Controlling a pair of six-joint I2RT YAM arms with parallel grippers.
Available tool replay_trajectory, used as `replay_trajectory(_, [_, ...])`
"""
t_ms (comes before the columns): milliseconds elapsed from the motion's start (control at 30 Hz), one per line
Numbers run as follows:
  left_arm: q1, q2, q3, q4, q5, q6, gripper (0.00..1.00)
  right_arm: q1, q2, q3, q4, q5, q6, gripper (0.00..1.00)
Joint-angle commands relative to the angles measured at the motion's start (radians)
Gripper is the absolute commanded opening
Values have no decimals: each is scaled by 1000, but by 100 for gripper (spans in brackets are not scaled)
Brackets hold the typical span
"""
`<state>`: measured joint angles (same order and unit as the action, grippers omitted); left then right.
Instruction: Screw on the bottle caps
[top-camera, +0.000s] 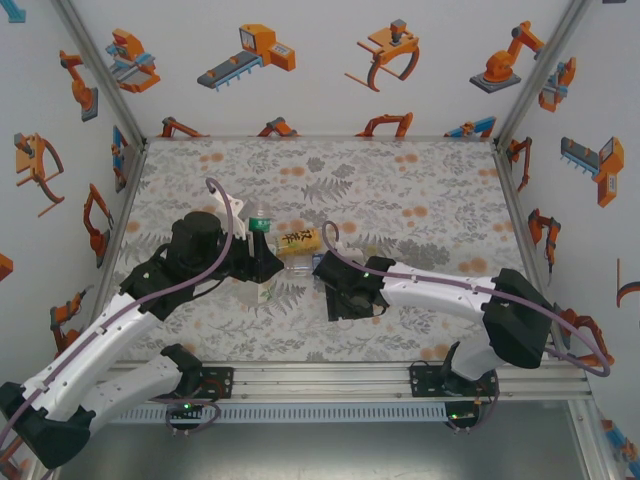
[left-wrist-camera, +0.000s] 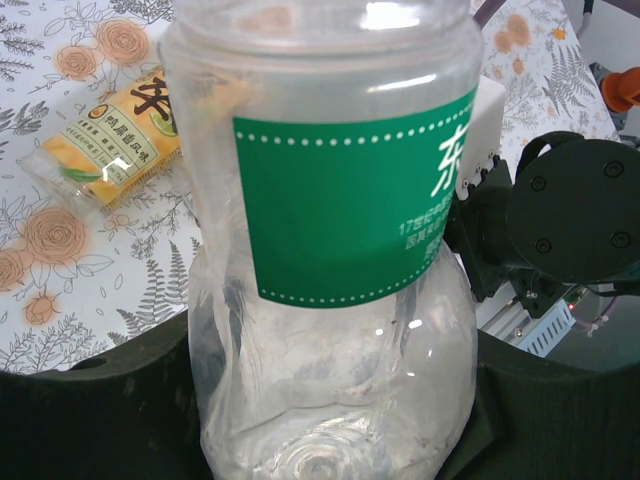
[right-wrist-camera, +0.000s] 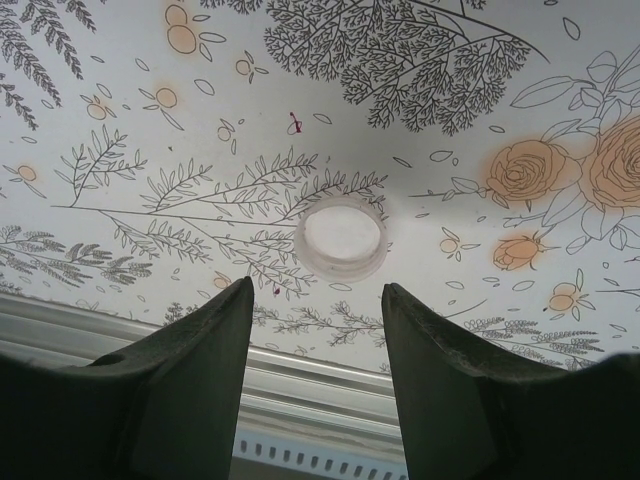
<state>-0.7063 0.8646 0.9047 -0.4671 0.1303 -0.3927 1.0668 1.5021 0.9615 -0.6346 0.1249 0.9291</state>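
Mid-mat, left gripper (left-wrist-camera: 320, 400) is clamped on the green bottle (left-wrist-camera: 340, 200). Right gripper (right-wrist-camera: 318, 300) is parted and empty, with a cap (right-wrist-camera: 340, 238) lying on the mat (right-wrist-camera: 130, 110) just past its fingertips. Yellow snack packet lies nearby. Looks early: cap not picked up, no screwing visible.

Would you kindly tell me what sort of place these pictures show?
Most likely a robotics lab test cell: white wall panels printed with orange robot drawings, an aluminium frame rail carrying two white-and-black robot arms, and a floral-patterned table mat.
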Motion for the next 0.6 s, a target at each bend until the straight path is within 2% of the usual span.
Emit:
replay_trajectory(0, [0,-1,-3,18,-4,-24,0,1,-15,-17,24,22,18,51])
replay_trajectory(567, [1,18,8,29,-9,-26,0,-16,-45,-107,94,31,22,51])
